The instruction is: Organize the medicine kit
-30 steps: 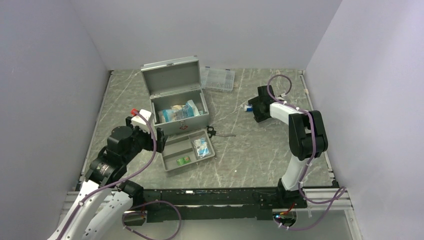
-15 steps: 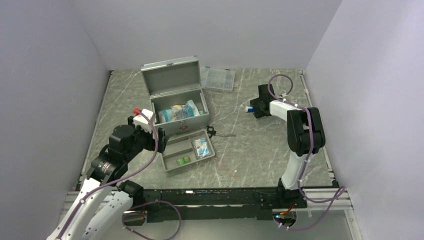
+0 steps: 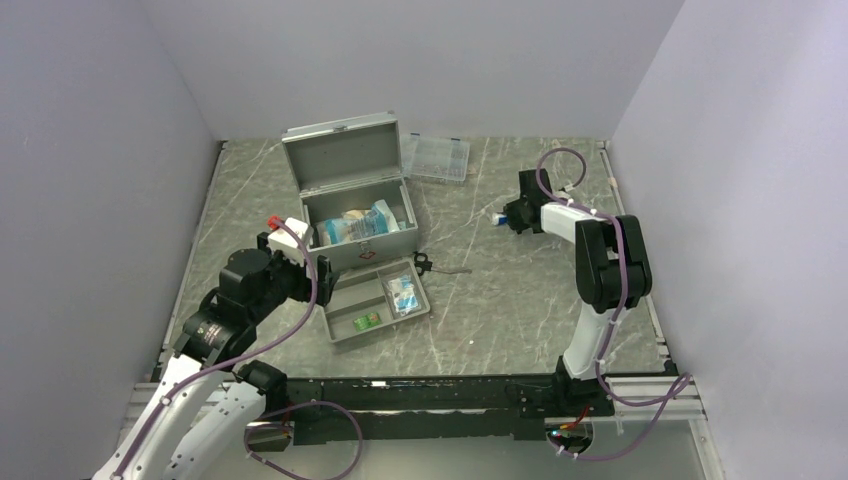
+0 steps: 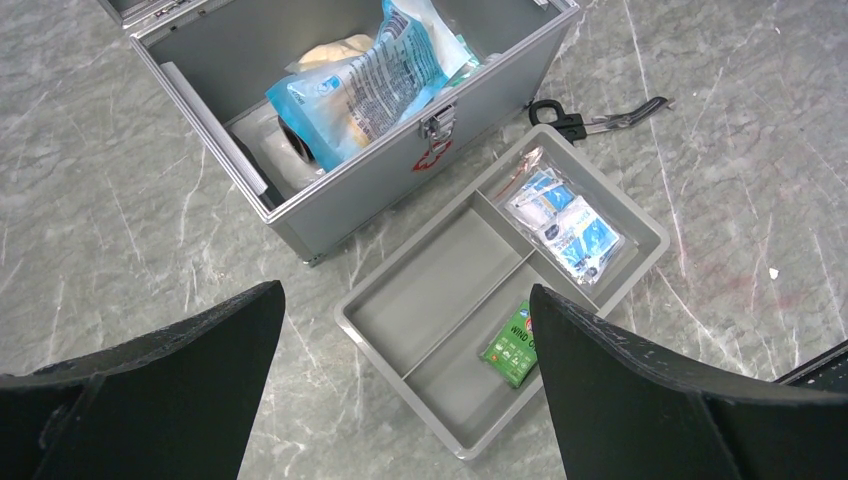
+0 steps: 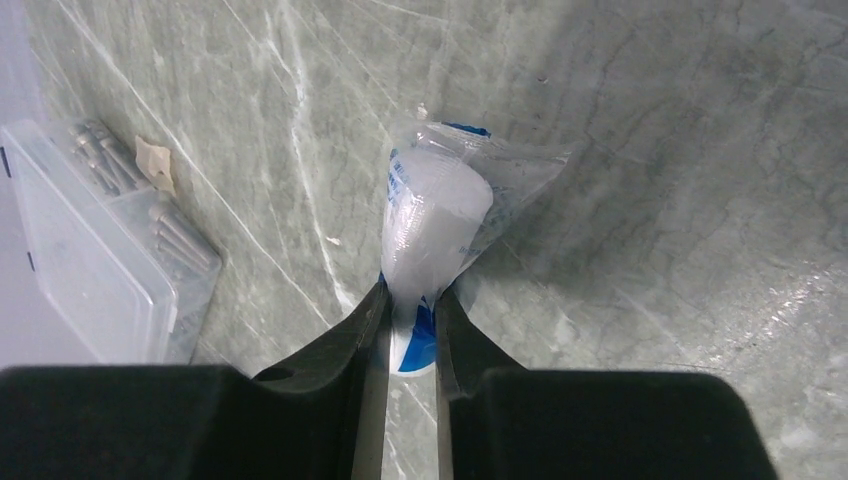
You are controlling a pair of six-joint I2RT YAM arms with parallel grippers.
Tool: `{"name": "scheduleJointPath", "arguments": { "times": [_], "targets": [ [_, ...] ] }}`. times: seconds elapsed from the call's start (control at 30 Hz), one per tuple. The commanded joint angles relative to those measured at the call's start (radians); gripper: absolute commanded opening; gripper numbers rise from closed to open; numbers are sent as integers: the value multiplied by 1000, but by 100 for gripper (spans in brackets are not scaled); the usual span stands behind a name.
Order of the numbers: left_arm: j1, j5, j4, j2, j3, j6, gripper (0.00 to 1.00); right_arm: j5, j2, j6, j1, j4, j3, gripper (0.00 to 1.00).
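**One pouch gripped, several things waiting outside the box**

The right gripper [image 5: 410,305] is pinching the near end of a clear pouch [image 5: 440,210] that has a white roll inside. Its fingers are standing almost together, with only the thin plastic between them. The rest of the pouch is lying on the table just ahead of the tips. A clear case [image 5: 90,250] is lying ahead and to the left of these fingers. The medicine kit [image 3: 358,235] is standing well apart from this gripper, beyond the pouch, with its lid up.

The left gripper [image 4: 405,300] is hanging wide open and is holding nothing. A grey tray [image 4: 440,300] is lying right under it, and the kit is standing just ahead, close beside the tray.

I am judging the task as partly done. Blue and white packets [image 4: 370,80] are already sitting in the kit. The pouch, the tray with its sachets [image 4: 565,225] and small green packet [image 4: 515,345], and the scissors [image 4: 600,118] beyond the tray are, it seems, waiting to go in.
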Motion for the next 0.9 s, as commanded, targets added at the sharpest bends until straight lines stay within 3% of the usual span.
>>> {"name": "scheduleJointPath", "arguments": {
  "times": [0.0,0.27,0.53,0.87],
  "targets": [
    [4,17,11,1,14,1,99,-14,-63,-84,-4,12,-35,7],
    [4,22,9,3,16,3,99,-59,-192,-338,10,-19,-53,3],
    [4,10,0,-6,18,2,100,-83,-340,-571,43,-30,-93,5],
    [4,-49,-12,-35,23,-3,99,-129,-486,-835,175,71,-143,7]
  ]
}}
